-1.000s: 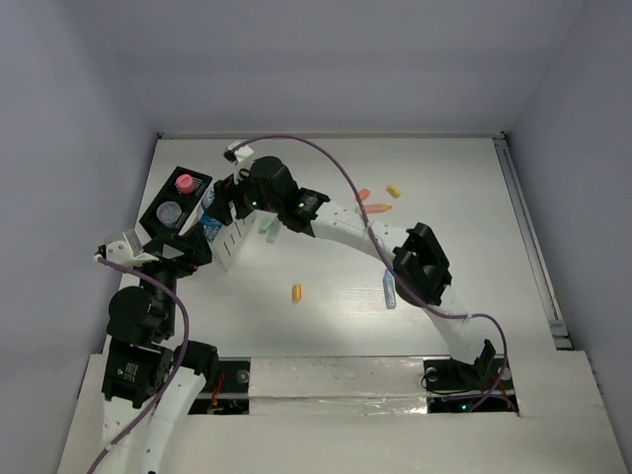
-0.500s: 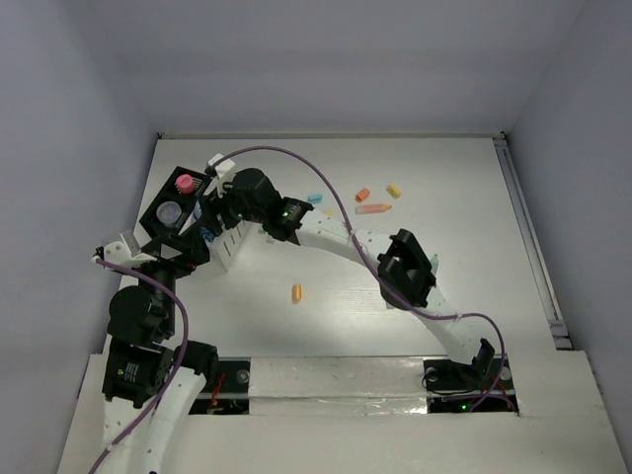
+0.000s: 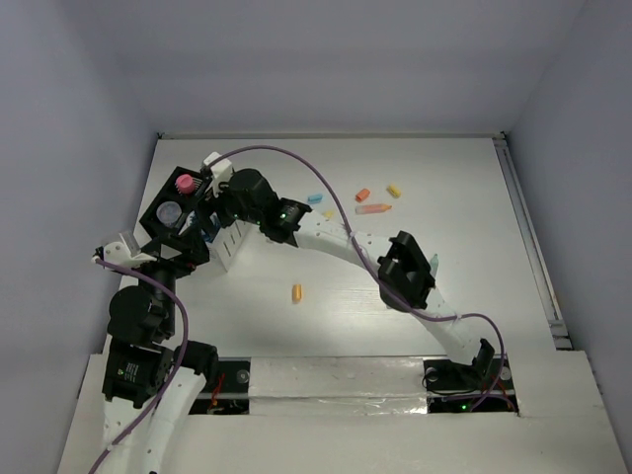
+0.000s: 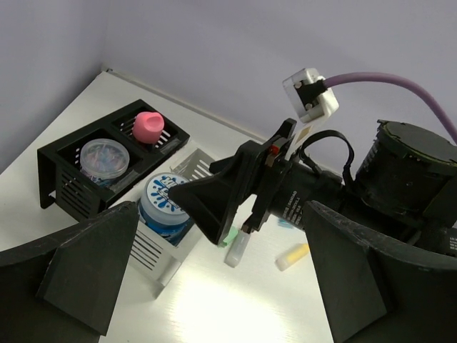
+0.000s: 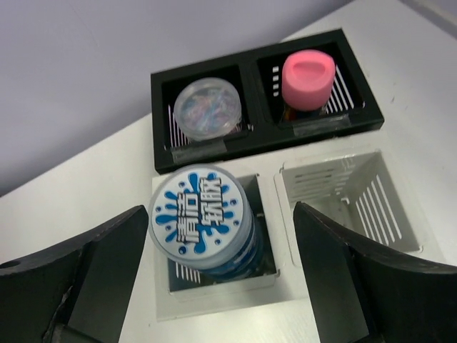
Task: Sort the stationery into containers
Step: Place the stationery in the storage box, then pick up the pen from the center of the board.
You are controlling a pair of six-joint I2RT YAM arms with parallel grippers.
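The right gripper (image 5: 221,239) hangs over the box (image 5: 275,229) at the far-left corner of the table (image 3: 444,168). Its jaws are spread wide, one flat matte-black finger on either side of the blue tub (image 5: 200,214), and they grip nothing. The blue tub stands upright in the box compartment that faces the clear tub (image 5: 208,107). It's a squat round pot, and its lid is printed with a blue splash and blue Chinese characters I can't read for certain.

The box is white and thin-walled, with slotted sides and two square compartments. Just beyond it sits the tray (image 5: 253,96), which is black and rectangular with a slotted floor and two wells. One well holds the clear tub, round, with a see-through lid over something shimmery. The other holds a pink piece (image 5: 308,71) that is rounded, matte and rubbery-looking.

The left gripper (image 4: 221,243) is by the left edge, on the near side of the box. Its wedge-shaped fingers are fully apart and empty.

Out on the open table, an orange stick (image 3: 296,292) lies alone near the middle. Toward the far edge are a blue stick (image 3: 315,197), a yellow stick (image 3: 394,190) and a long salmon stick (image 3: 372,208), all lying flat and apart.
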